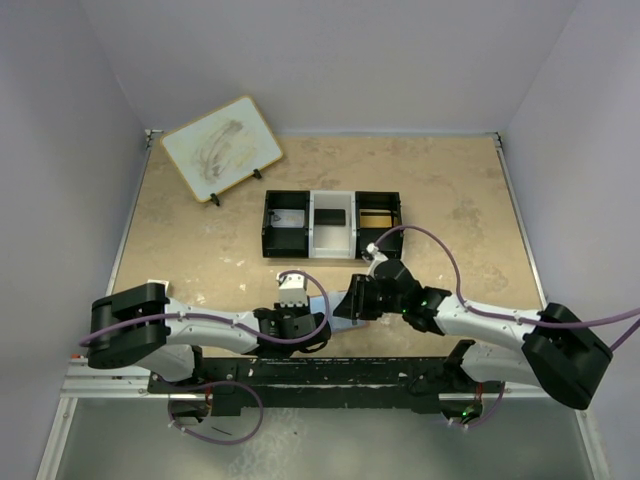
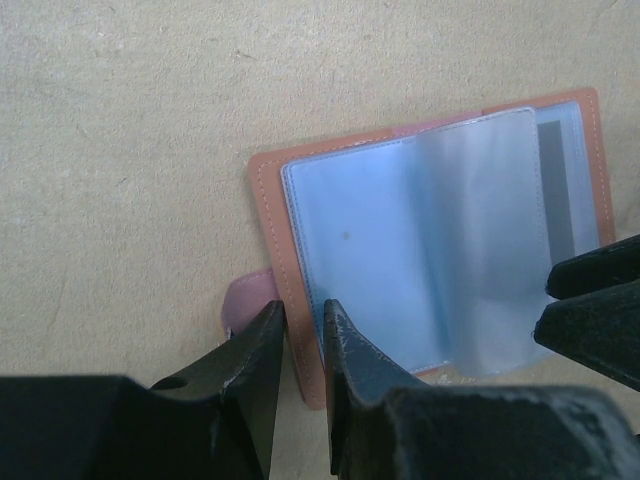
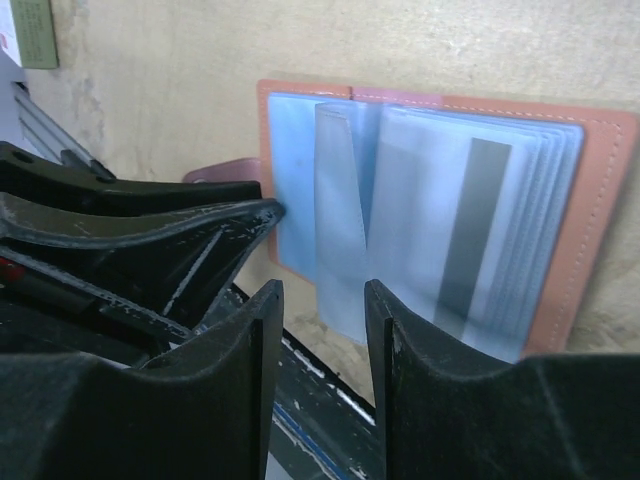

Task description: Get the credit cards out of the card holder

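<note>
Left fingers [image 2: 262, 350] clamp the card holder [image 2: 266, 210] edge; right fingers [image 3: 405, 350], parted astride a sleeve [image 3: 340, 230], should shift to the grey-striped card [image 3: 478, 230].

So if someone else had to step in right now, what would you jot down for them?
Left pincer: shut on the near edge of the card holder, which lies open on the table.
Right pincer: open, one finger on each side of a clear sleeve.
Done: holder opened.
Left to do: a card with a dark stripe is still in its sleeve; pull the cards out.
</note>
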`<act>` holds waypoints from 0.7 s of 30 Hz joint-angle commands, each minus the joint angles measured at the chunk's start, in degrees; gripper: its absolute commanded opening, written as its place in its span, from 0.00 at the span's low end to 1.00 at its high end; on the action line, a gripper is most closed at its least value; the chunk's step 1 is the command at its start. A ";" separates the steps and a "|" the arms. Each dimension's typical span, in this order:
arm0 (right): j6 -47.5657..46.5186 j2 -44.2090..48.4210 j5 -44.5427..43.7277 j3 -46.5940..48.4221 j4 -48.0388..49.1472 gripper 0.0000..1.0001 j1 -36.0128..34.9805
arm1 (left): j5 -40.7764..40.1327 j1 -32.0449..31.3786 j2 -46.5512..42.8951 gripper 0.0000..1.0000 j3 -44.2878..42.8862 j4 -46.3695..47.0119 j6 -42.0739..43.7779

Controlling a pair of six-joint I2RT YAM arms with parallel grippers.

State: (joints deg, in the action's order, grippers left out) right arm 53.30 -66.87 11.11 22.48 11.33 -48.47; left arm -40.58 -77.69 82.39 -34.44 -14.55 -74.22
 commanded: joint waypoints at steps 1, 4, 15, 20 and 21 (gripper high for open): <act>0.74 -0.44 1.01 0.54 4.92 0.41 -0.18 | 1.07 0.08 0.69 0.19 -1.42 1.26 0.50; 0.85 -0.21 1.66 0.32 6.19 0.42 -0.14 | 0.61 0.08 0.22 0.19 -0.97 1.10 0.11; 2.77 -18.96 12.87 5.57 26.43 0.42 -0.31 | -2.54 0.08 -7.29 0.21 2.83 -0.50 -2.64; -0.27 -20.03 13.01 8.50 21.92 0.48 -0.48 | -3.24 0.04 -13.03 0.27 4.84 -2.18 -3.98; -0.63 -18.68 12.62 8.42 21.11 0.50 -0.49 | -3.32 0.00 -14.12 0.30 5.22 -2.45 -4.15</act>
State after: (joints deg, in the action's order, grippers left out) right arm 54.85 -88.68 21.91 28.34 31.18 -48.51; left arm -41.54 -77.69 72.77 -30.46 -15.84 -76.38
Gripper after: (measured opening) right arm 0.473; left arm 0.262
